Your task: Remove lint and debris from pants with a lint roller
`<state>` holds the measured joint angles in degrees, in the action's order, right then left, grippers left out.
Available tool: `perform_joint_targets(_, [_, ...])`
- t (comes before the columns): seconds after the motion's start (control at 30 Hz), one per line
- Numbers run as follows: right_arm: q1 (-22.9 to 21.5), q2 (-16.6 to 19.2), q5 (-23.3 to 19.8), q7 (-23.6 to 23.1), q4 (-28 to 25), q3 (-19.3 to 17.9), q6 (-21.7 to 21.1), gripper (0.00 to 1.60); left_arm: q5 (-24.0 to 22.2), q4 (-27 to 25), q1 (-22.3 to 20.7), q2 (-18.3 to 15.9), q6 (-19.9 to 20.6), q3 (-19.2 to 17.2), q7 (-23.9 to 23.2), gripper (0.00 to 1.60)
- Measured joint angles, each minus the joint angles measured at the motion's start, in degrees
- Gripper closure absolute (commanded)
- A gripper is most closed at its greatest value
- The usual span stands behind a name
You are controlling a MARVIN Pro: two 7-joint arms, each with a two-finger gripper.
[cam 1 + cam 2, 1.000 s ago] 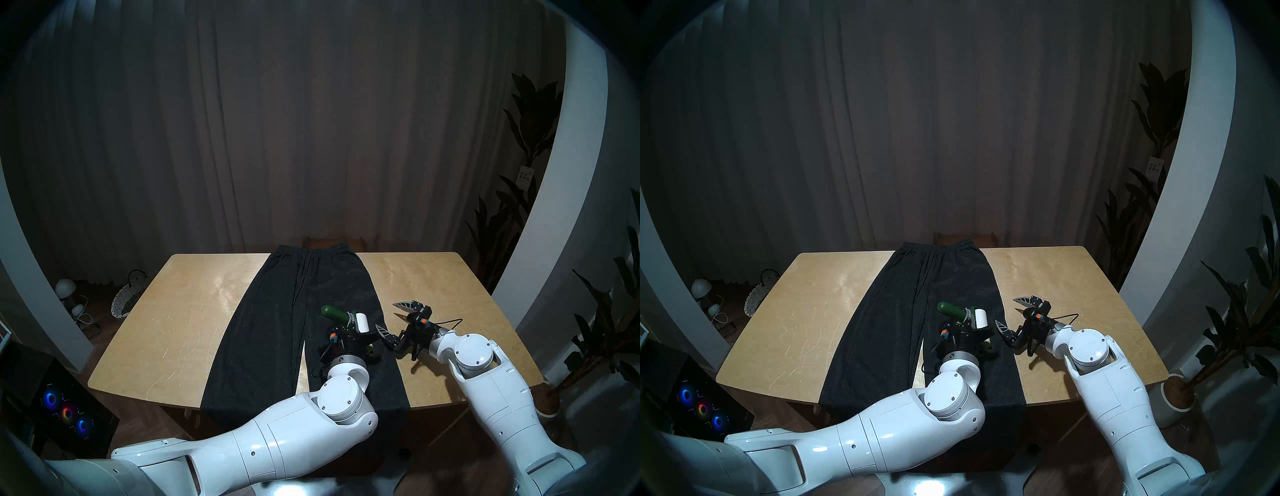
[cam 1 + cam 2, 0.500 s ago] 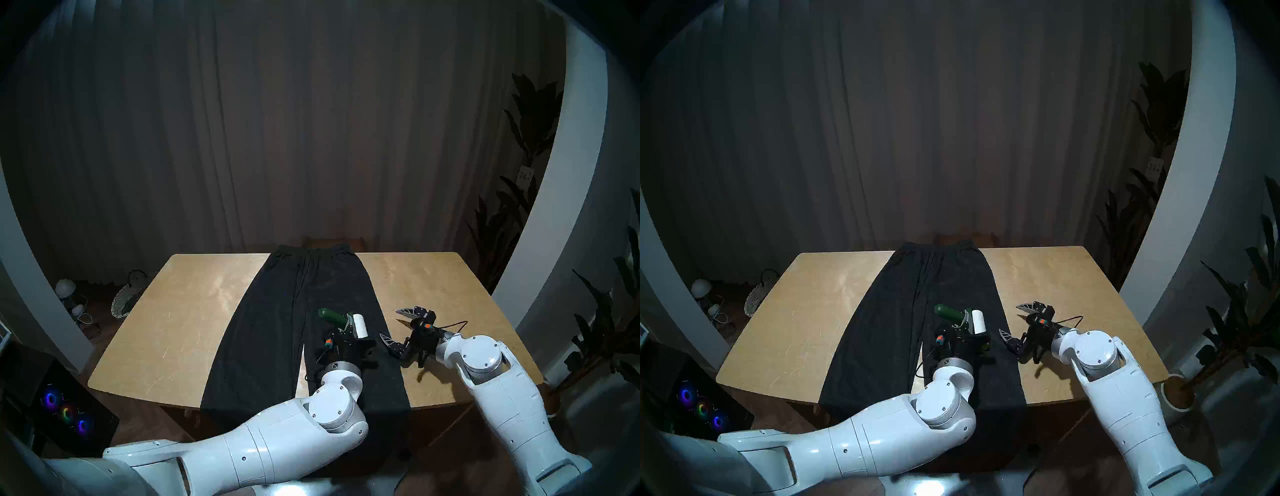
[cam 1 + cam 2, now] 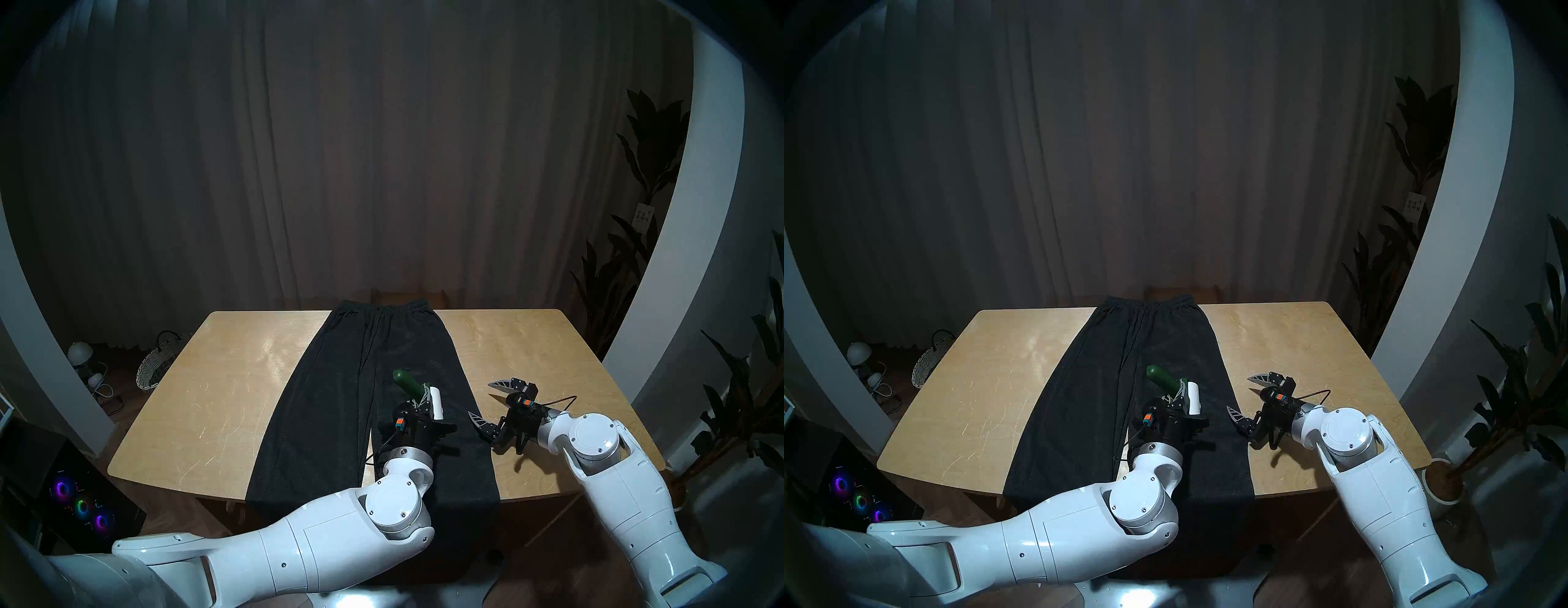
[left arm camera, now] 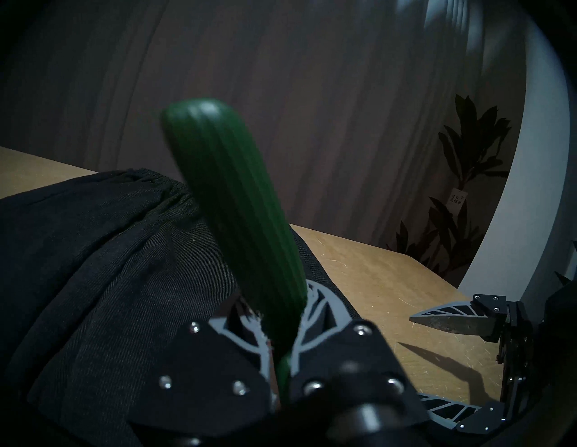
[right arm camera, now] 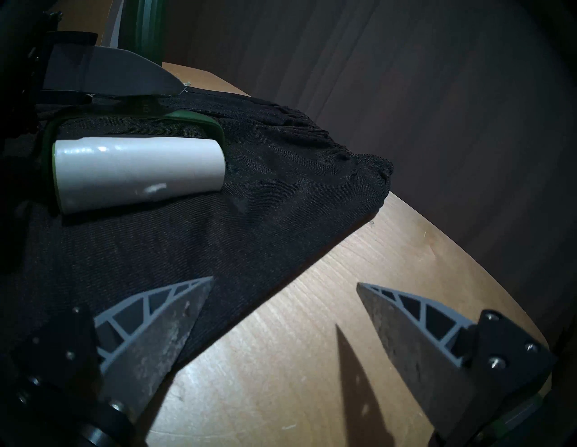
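The dark charcoal pants [image 3: 331, 403] lie lengthwise down the wooden table [image 3: 220, 382], waistband at the far edge. My left gripper [image 3: 422, 405] is shut on the lint roller's dark green handle [image 4: 237, 212], which sticks up and to the left. The white roll [image 5: 140, 171] rests on the right leg of the pants [image 5: 249, 218]. My right gripper [image 3: 481, 399] hovers open and empty at that leg's right edge [image 5: 285, 284], one fingertip [image 5: 199, 287] over the fabric and the other over bare wood. Lint and debris are too small to make out on the fabric.
A chair back [image 3: 409, 295] shows behind the table's far edge. On the floor to the left are a woven basket [image 3: 155, 367], a small lamp [image 3: 80, 352] and a computer with glowing fans [image 3: 80, 505]. Potted plants [image 3: 636, 254] stand at the right.
My left arm has drawn the roller slightly nearer along the right leg, and the handle now tilts more upright. My open right gripper has pulled back a little, nearer and to the right.
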<state>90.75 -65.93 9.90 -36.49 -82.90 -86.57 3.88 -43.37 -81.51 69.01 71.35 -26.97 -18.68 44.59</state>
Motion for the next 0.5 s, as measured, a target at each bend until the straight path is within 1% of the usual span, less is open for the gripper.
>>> perform_joint_targets(0.5, [0.7,0.0,0.3,1.3,-0.8,0.0,-0.6,0.00,-0.8,-3.3,0.3,-3.3,1.2,0.0,1.4,1.60])
